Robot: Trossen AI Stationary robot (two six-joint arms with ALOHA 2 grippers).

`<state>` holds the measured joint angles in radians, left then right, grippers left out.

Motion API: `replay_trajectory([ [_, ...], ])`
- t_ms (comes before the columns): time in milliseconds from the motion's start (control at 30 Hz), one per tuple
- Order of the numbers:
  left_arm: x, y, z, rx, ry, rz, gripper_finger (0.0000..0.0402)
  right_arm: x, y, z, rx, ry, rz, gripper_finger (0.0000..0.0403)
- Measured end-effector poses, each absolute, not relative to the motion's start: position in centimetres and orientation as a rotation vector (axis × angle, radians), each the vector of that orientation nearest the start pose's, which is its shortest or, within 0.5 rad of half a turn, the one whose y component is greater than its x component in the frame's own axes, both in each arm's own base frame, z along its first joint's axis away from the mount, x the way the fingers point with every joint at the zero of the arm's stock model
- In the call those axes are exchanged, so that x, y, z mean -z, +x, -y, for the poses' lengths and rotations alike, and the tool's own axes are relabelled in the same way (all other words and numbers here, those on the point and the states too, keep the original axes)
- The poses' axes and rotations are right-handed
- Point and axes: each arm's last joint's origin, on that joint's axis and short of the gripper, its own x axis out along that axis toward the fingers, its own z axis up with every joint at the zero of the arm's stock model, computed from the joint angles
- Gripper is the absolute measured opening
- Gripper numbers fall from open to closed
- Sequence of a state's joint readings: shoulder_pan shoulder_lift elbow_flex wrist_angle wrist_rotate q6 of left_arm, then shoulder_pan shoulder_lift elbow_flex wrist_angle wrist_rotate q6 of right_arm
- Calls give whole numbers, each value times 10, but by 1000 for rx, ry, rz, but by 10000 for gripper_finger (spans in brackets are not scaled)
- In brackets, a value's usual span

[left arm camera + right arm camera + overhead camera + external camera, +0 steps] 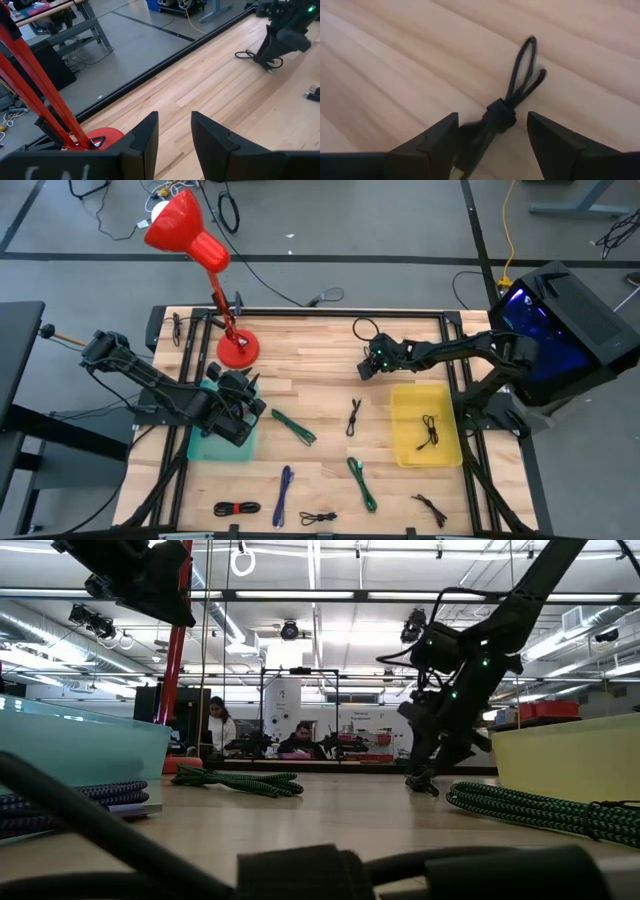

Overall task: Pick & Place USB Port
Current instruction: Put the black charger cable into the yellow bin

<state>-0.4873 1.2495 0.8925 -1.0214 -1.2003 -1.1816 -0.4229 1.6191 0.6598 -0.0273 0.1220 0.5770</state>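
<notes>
A black bundled cable [501,114] lies flat on the wooden table, its loop end [527,50] pointing away from the wrist camera. My right gripper [492,145] [372,366] is open and low over the table's far middle, one finger on each side of the bundle's tied middle. The low view shows its fingertips [425,778] down at the tabletop. My left gripper [175,135] [240,395] is open and empty, waiting above the teal bin [205,445] at the left.
A yellow bin [425,455] with one black cable [430,430] stands near the right arm. A red desk lamp [236,348] stands far left. Green cables [293,426] [362,483], a blue cable [284,492] and several black cables [353,417] lie scattered toward the near edge.
</notes>
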Motion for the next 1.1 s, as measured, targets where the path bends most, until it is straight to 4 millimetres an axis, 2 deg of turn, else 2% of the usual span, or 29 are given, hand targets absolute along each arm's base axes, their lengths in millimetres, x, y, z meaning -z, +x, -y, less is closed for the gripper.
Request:
replay_trajectory([
  [133, -248, 192, 71, -957, -4, -427, 122, -112, 255, 115, 784, 654, -821, 233],
  [233, -248, 192, 71, -956, -7, -425, 122, -109, 256, 115, 795, 640, -825, 205],
  [333, -248, 192, 71, -956, -5, -426, 122, -109, 255, 116, 800, 637, -829, 142],
  [433, -248, 192, 71, -955, -4, -427, 122, -109, 256, 116, 797, 625, -827, 48],
  [467, -248, 192, 71, -955, -4, -427, 122, -109, 256, 116, 789, 610, -826, 28],
  [667, -248, 192, 71, -955, -4, -427, 122, -118, 259, 118, 743, 608, -815, 19],
  [733, -248, 192, 71, -955, -4, -427, 122, -132, 264, 119, 710, 589, -811, 19],
  [933, -248, 192, 71, -956, -3, -426, 122, -201, 275, 124, 715, 477, -843, 17],
  [1033, -248, 192, 71, -955, -3, -427, 122, -243, 279, 118, 713, 418, -836, 17],
  [1100, -248, 192, 71, -955, -3, -428, 122, -264, 278, 110, 717, 376, -864, 17],
])
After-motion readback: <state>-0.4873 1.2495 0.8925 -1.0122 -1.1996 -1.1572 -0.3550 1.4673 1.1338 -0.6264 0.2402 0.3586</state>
